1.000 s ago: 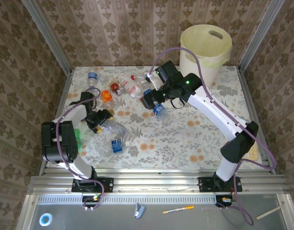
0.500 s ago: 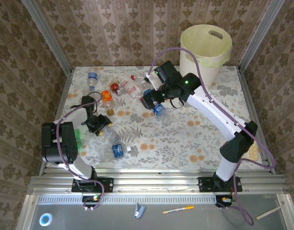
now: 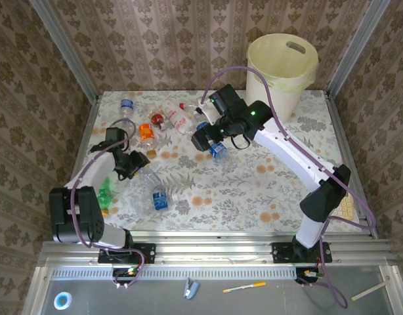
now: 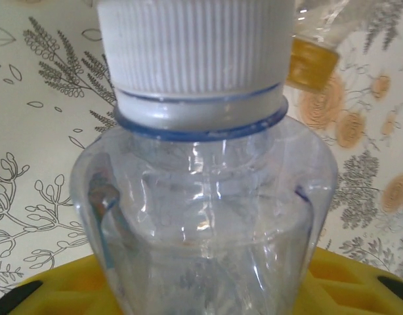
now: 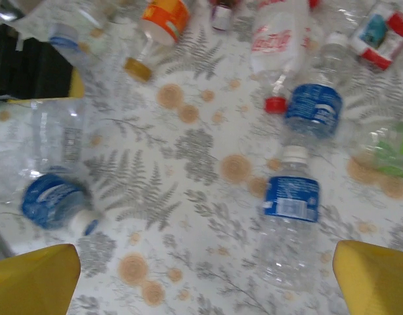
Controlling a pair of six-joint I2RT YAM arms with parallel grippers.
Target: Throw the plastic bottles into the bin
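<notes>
Clear thin-walled plastic bottle (image 4: pixel 201 197), white ribbed cap, lies on the floral surface (image 3: pixel 254 190), left claw (image 3: pixel 136 172) straddling it. Pinching or not, can't tell. Light, slick, crushable: take the stiffer shoulder. Right claw (image 5: pixel 208 275) hangs wide. Cream round bin (image 3: pixel 283 65) stands far right.

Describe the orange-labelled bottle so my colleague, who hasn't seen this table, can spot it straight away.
From the cream bin at the far right corner of the table, look across to the bottles scattered at far left. There lies the orange-labelled bottle, on its side; its neighbours wear red or blue labels, it alone a bright orange band.
</notes>
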